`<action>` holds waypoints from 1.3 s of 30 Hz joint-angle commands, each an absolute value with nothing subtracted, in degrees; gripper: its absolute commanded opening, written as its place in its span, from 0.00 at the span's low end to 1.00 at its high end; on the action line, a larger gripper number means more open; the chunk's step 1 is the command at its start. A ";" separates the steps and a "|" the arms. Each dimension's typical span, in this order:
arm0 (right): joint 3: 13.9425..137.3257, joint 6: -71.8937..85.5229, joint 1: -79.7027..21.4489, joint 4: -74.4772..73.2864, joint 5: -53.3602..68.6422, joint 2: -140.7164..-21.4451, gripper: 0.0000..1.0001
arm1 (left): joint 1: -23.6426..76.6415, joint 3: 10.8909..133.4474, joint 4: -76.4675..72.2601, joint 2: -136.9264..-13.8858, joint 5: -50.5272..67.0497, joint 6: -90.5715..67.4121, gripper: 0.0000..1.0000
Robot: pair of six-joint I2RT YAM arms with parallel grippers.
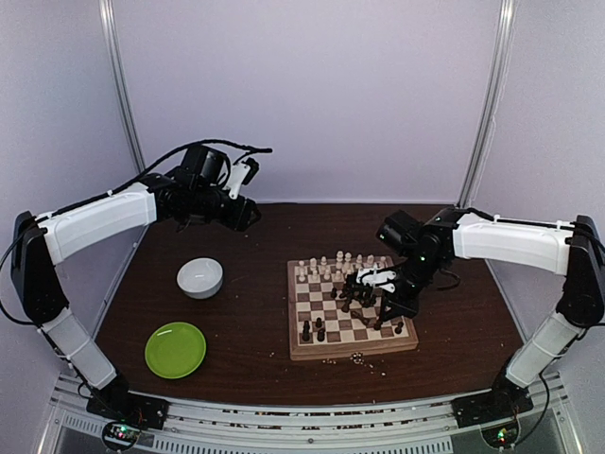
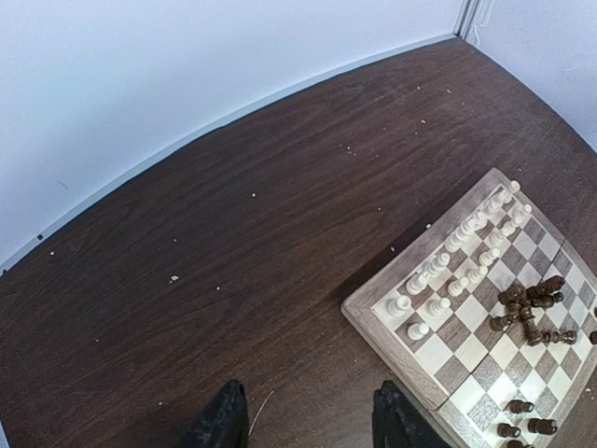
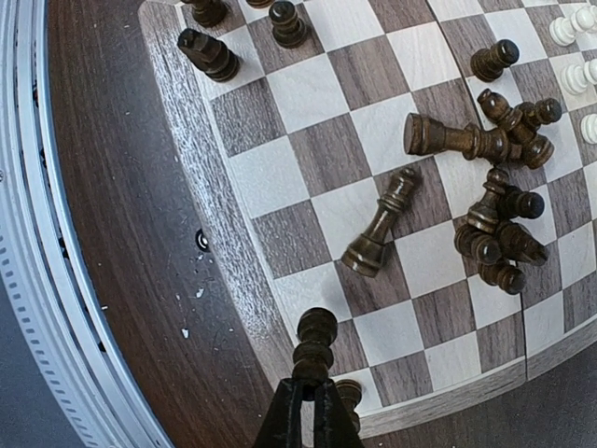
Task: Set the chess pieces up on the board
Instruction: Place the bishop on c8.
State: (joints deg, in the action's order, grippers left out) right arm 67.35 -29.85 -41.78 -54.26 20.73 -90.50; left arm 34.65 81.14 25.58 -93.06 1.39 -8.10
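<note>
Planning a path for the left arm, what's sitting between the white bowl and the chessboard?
Nothing: in the top view, only bare brown tabletop separates the white bowl from the board.

right claw cropped, dark piece (image 3: 315, 343) base probably hidden

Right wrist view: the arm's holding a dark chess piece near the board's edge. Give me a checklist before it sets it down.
1. Grip: right gripper shut on the dark brown wooden chess piece: ok.
2. Square of the chequered wooden board under it free: cannot tell, the fingers hide it.
3. Other dark pieces standing: not ok, a toppled heap lies mid-board.
4. Small cream pieces in rows: ok.
5. Other arm: left gripper open, off the board: ok.
</note>
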 commanded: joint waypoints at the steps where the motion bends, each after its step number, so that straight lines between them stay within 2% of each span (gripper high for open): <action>1: 67.22 -29.97 -42.10 -53.69 20.76 -91.29 0.04 | 34.76 83.19 24.82 -93.19 2.06 -8.12 0.46; 27: 67.13 -29.97 -43.30 -53.44 20.39 -92.82 0.05 | 34.77 83.06 25.05 -92.65 2.15 -7.72 0.47; 39: 67.98 -29.36 -44.33 -53.22 18.24 -93.91 0.09 | 34.79 83.06 25.04 -92.73 2.89 -7.78 0.47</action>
State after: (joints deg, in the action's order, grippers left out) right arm 66.41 -29.76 -43.86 -53.76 20.14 -93.41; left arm 34.65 81.28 25.63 -93.06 1.85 -8.08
